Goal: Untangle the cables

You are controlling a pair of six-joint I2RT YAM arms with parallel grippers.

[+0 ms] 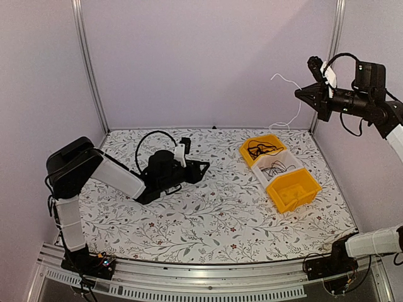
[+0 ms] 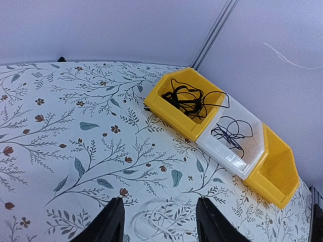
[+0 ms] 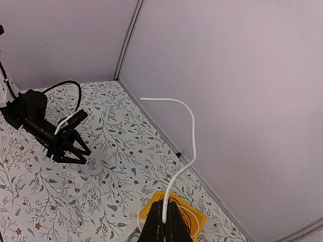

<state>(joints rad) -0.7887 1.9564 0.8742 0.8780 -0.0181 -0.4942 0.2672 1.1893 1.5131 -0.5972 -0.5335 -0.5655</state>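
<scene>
White cable (image 3: 194, 136) hangs roughly vertical from your right gripper (image 3: 164, 222), which is clenched on it high above the yellow bin (image 1: 259, 146). Your left gripper (image 2: 159, 204), jaws released and empty, sits low and well apart to the left.

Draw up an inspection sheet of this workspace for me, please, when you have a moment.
surface: floral-patterned table, no spills seen.
job's things: tangled black cables in the far yellow bin; a black cable in the white bin; a white cable held up in the air.
clutter: nothing seen; the near yellow bin looks empty.
hands: left hand open, low over the table, holding nothing; right hand high up, shut on the white cable.
cables: a thick black hose arches over the left arm.
surroundings: plain pale walls, metal corner posts.
</scene>
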